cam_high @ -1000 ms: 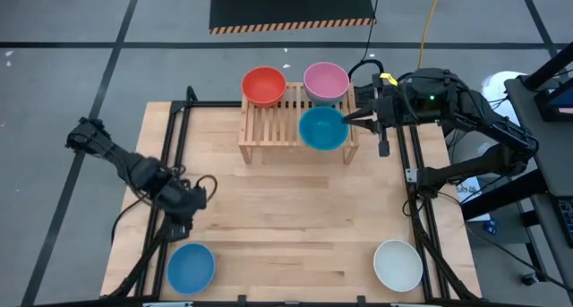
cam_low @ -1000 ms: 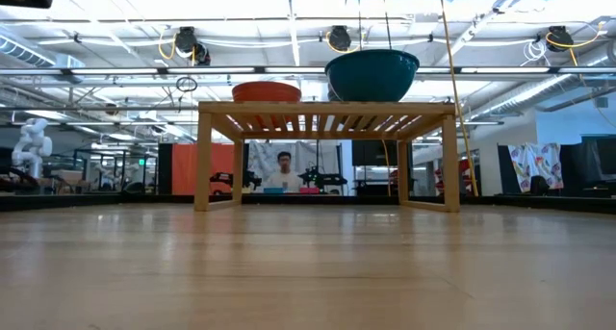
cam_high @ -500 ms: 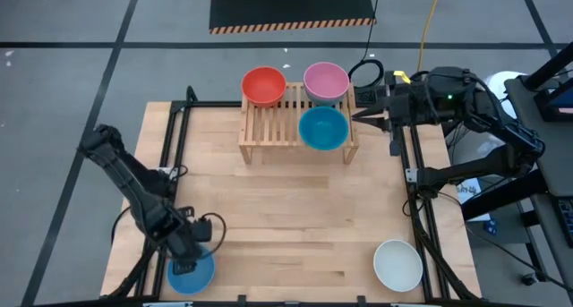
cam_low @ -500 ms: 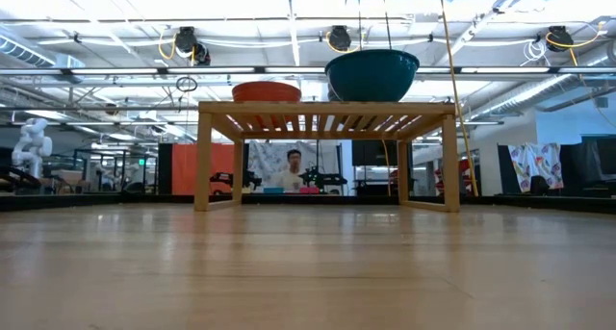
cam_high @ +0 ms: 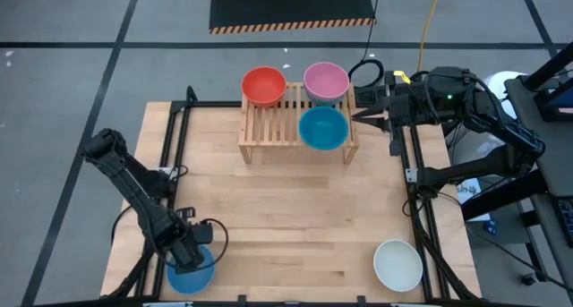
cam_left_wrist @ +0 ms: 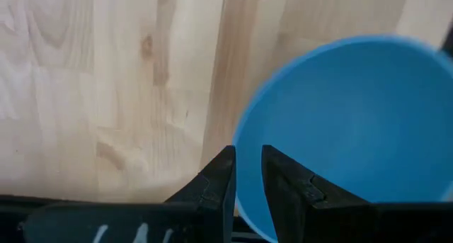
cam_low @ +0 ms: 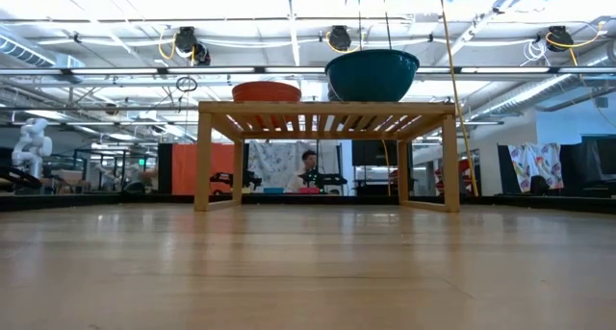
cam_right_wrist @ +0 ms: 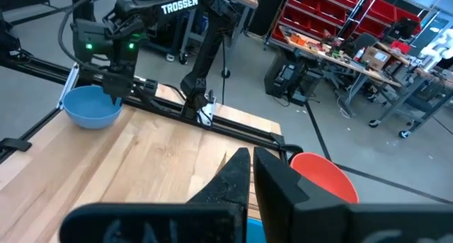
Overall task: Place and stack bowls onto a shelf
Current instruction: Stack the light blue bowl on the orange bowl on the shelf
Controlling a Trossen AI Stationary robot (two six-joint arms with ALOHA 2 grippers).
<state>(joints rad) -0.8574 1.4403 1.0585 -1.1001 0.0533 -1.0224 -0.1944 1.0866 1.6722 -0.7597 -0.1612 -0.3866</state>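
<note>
The left gripper [cam_high: 190, 256], fingers slightly parted and grasping nothing, is positioned directly above the light blue bowl's [cam_high: 192, 273] far rim.

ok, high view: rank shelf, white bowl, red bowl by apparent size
1. shelf, clearly largest.
2. white bowl, slightly bigger than red.
3. red bowl, though the bowls may match; the picture can't confirm.

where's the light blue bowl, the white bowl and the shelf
light blue bowl [cam_high: 199, 277], high view, on the bare part of its rim beside the left gripper
white bowl [cam_high: 397, 264], high view, on the middle of its inside
shelf [cam_high: 269, 123], high view, on the bare slats of its top
</note>
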